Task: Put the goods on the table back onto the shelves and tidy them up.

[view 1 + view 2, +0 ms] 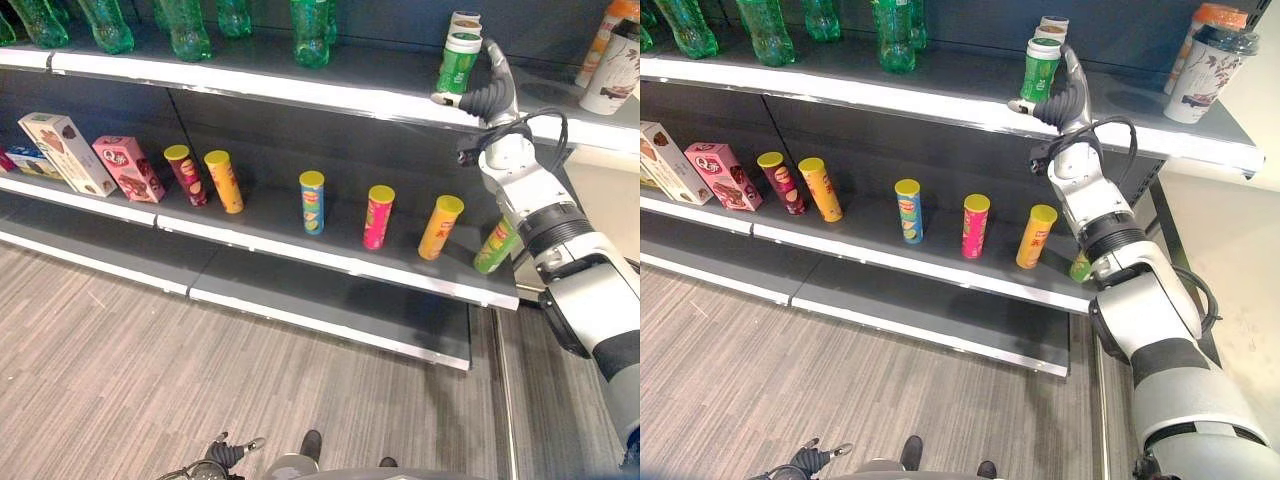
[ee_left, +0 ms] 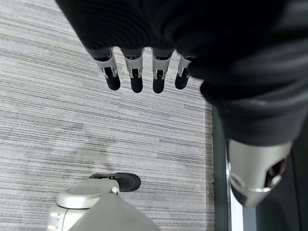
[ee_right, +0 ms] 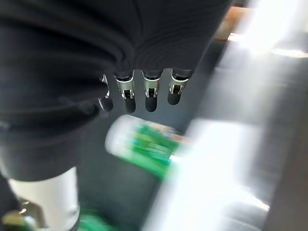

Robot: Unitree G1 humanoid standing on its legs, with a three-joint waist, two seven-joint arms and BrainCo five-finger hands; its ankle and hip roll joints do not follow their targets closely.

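1. The right hand (image 1: 1060, 98) is raised to the front edge of the top shelf (image 1: 940, 95), with its fingers (image 3: 150, 94) straight and nothing held.
2. A green can (image 1: 1040, 68) stands upright on that shelf just beyond the right hand's fingers; whether they touch it cannot be told. A second can (image 1: 1051, 28) stands right behind the green one.
3. Further along the top shelf from the hand stand green bottles (image 1: 893, 35) on one side and two cups (image 1: 1210, 65) on the other.
4. Below the right hand, on the middle shelf (image 1: 890, 255), tubes stand apart in a row: yellow-orange (image 1: 1035, 236), pink (image 1: 974, 226), blue (image 1: 907, 211), orange (image 1: 820, 189) and dark red (image 1: 780, 183). A green tube (image 1: 496, 245) stands behind the forearm.
5. Boxes (image 1: 128, 168) stand at the far end of that shelf.
6. The left hand (image 2: 139, 72) hangs over the floor (image 2: 72, 120), fingers straight and empty.
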